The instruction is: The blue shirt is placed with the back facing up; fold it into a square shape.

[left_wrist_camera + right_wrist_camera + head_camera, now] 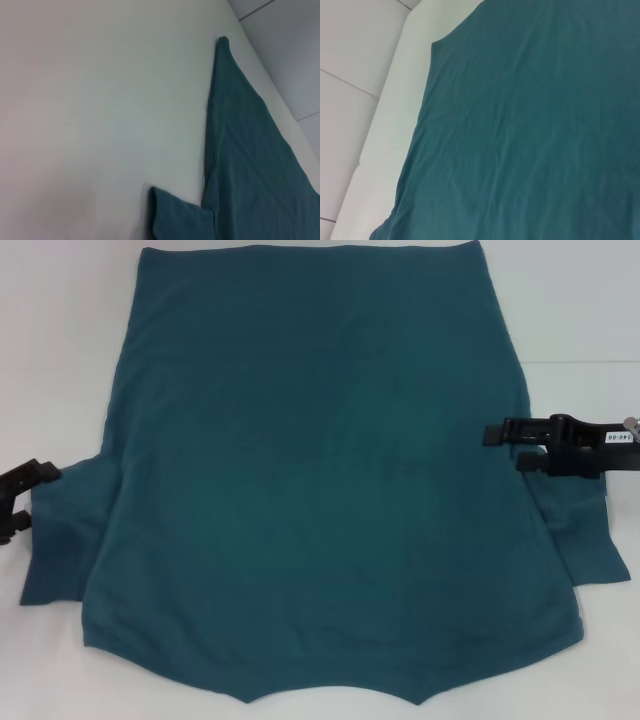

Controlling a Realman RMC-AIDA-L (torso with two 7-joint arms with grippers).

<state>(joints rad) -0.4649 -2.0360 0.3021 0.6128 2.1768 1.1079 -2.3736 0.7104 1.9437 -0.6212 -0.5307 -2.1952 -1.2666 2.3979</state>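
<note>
Blue shirt (pixel 320 490) lies flat, plain side up, on white table (pixel 60 340), left hand (pixel 22 502) open at its left sleeve, right hand (pixel 512 446) open over right edge.

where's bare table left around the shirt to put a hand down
Bare table runs along the shirt's left edge, above the left gripper at the left sleeve. Another strip lies along the right edge, above the right gripper, and small patches sit at both near corners. The middle is all cloth, and both sleeve areas are crowded by the grippers.
</note>
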